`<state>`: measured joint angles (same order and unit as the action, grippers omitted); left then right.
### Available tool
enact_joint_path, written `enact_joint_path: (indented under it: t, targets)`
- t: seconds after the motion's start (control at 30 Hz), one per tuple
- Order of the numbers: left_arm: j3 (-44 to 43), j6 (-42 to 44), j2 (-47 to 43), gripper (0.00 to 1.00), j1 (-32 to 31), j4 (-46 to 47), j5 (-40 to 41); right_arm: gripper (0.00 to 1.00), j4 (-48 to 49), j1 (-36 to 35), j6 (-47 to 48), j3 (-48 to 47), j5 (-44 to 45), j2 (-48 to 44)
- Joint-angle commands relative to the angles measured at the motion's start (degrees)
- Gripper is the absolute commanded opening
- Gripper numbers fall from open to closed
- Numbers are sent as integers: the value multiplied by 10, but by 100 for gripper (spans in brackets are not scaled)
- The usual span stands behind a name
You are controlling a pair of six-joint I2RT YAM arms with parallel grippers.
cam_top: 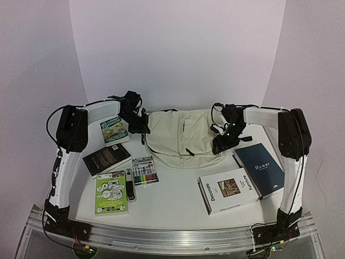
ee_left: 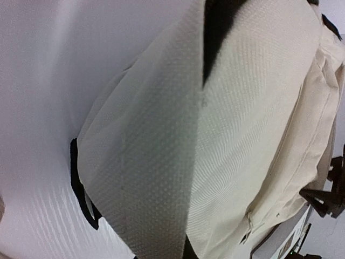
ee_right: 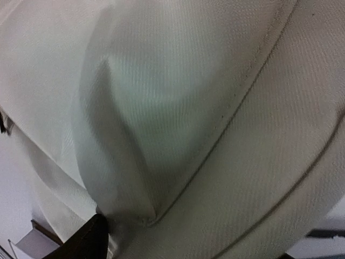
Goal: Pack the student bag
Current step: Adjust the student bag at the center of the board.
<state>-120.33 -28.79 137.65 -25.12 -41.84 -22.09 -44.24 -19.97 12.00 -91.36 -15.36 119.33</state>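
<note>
One marker set (cam_top: 144,170) near student bag (cam_top: 180,137)

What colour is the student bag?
The student bag is cream, off-white; the top external view shows it best.

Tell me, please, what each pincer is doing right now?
Left pincer: closed, seemingly pinching a fold of the student bag.
Right pincer: against the student bag; open or closed cannot be told.

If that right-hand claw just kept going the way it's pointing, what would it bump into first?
The student bag: its cream fabric fills the right gripper's own camera view, apparently right at the fingers. Nothing seems to lie between, though depth is unclear.
</note>
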Motion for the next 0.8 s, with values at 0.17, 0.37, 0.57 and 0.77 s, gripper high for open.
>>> enact_joint_path:
  t: [0.17, 0.37, 0.57, 0.77]
  targets:
    - [142, 28, -249, 0, -48, 3, -18, 67, 28, -2, 1, -223, 85, 122]
    - [200, 28, -323, 0, -110, -35, -23, 67, 33, -2, 18, -384, 107, 233]
    - [274, -4, -341, 10, -157, -20, -41, 69, 33, -2, 20, -470, 76, 271]
    - [286, -2, -369, 58, -153, -40, -22, 89, 31, -2, 55, -431, 67, 197]
